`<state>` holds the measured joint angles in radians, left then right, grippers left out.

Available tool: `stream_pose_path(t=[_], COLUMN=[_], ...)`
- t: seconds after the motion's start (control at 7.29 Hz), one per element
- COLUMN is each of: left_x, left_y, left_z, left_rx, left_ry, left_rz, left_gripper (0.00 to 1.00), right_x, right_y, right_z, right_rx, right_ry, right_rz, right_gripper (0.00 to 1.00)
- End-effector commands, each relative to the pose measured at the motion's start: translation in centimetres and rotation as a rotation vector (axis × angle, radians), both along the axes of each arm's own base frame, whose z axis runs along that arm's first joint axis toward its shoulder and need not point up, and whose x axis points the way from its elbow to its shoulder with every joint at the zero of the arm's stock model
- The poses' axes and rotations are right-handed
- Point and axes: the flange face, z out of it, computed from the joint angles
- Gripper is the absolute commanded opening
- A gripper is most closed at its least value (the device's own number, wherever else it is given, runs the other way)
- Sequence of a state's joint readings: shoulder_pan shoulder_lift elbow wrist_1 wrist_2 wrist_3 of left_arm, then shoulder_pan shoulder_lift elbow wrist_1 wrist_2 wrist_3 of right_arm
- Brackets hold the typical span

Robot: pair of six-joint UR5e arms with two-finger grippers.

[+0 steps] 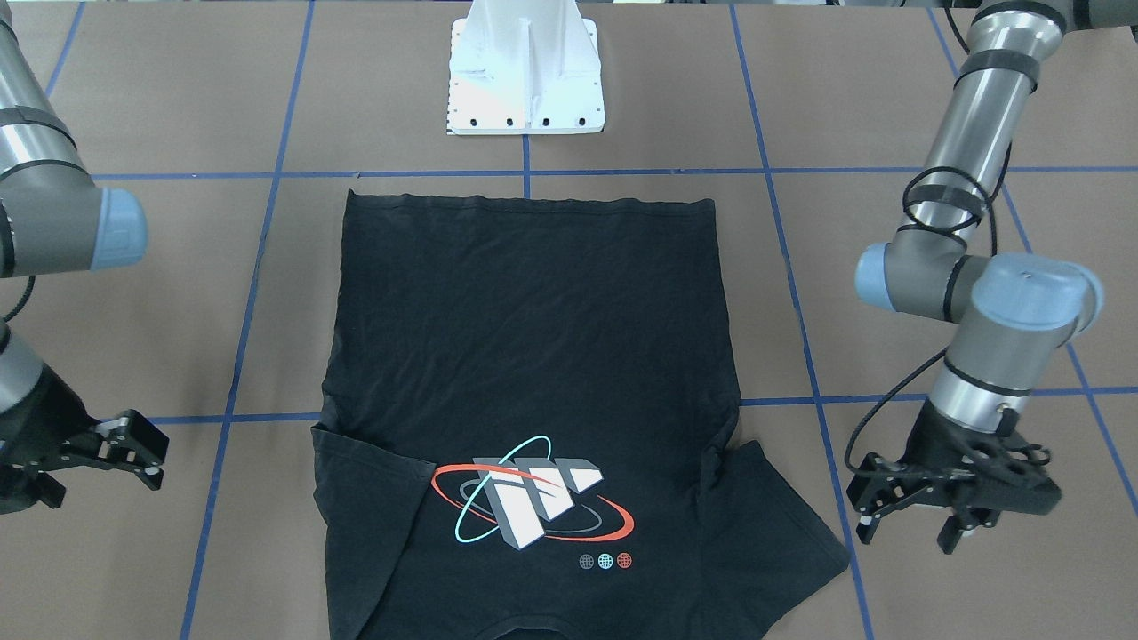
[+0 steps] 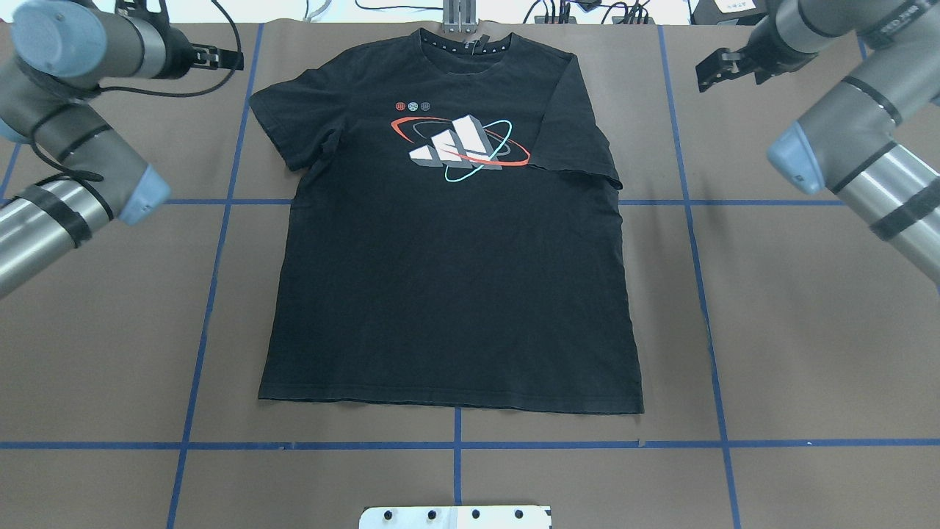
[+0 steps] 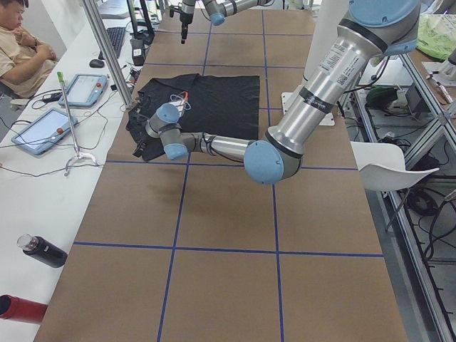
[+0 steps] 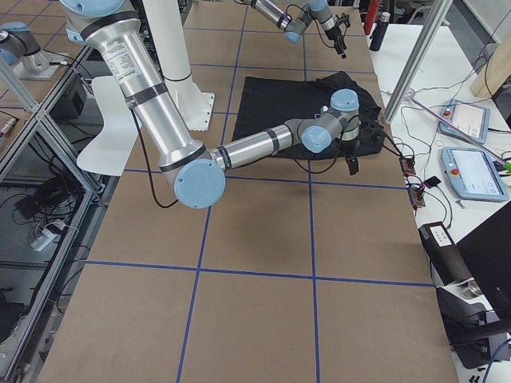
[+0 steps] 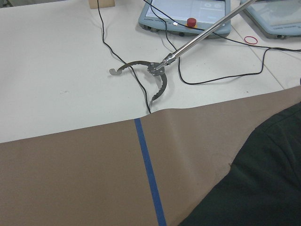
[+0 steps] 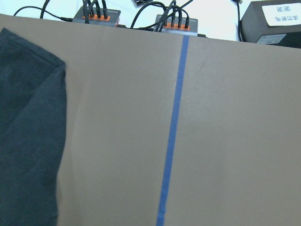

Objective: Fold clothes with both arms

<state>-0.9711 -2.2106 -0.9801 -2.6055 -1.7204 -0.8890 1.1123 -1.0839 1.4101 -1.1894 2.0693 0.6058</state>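
The black T-shirt [image 1: 533, 338] [image 2: 455, 294] lies flat on the brown table, logo [image 2: 459, 147] facing up and collar at the far edge from the robot. Its sleeve on the robot's left spreads outward; the other lies in against the body. My left gripper [image 1: 907, 533] [image 2: 224, 59] hovers open beside the left sleeve, apart from the cloth. On the opposite side my right gripper [image 1: 153, 458] [image 2: 709, 73] is also open and holds nothing. The wrist views show only shirt edges [image 5: 263, 188] [image 6: 28, 132], no fingers.
The white pedestal base [image 1: 526, 80] stands just behind the shirt's hem. Blue tape lines [image 2: 455, 444] grid the table. Beyond the far edge are cable hubs [image 6: 101, 14], a grabber tool [image 5: 157, 75], tablets [image 3: 43, 128], bottles [image 3: 43, 249] and a seated person [image 3: 21, 43].
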Motion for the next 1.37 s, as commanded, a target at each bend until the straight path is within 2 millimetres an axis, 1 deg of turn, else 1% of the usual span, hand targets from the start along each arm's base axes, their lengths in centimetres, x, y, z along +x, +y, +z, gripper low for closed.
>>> stream_pose_path(t=[0.0, 0.14, 0.27, 0.41, 0.55, 0.69, 0.82, 0.96, 1.23], left_x=[4.8, 5.3, 5.7, 6.1, 6.6, 6.6, 6.7, 7.2, 7.4], left_y=[0.8, 0.1, -0.2, -0.7, -0.7, -0.7, -0.7, -0.4, -0.3], left_z=[2.2, 2.4, 3.0, 3.0, 2.9, 2.8, 2.9, 3.2, 3.4], left_rx=[-0.049, -0.043, -0.046, -0.047, -0.049, -0.048, -0.050, -0.053, -0.057], left_ry=[0.039, 0.047, 0.047, 0.046, 0.044, 0.045, 0.044, 0.041, 0.038], left_rz=[-0.064, -0.067, -0.066, -0.066, -0.062, -0.060, -0.059, -0.053, -0.050], left_gripper=[0.88, 0.85, 0.83, 0.82, 0.77, 0.72, 0.69, 0.67, 0.65], right_x=[1.8, 1.7, 1.7, 1.7, 1.6, 1.6, 1.5, 1.5, 1.3], right_y=[0.5, 0.5, 0.5, 0.5, 0.6, 0.5, 0.5, 0.5, 0.5], right_z=[1.7, 1.7, 1.7, 1.7, 1.7, 1.8, 1.7, 1.7, 1.7], right_rx=[0.001, 0.002, 0.002, 0.002, 0.002, 0.001, 0.001, 0.000, -0.003], right_ry=[0.003, 0.004, 0.004, 0.005, 0.005, 0.007, 0.005, 0.006, 0.006], right_rz=[-0.021, -0.022, -0.022, -0.021, -0.023, -0.022, -0.021, -0.019, -0.018], right_gripper=[1.00, 1.00, 1.00, 1.00, 1.00, 1.00, 1.00, 1.00, 1.00])
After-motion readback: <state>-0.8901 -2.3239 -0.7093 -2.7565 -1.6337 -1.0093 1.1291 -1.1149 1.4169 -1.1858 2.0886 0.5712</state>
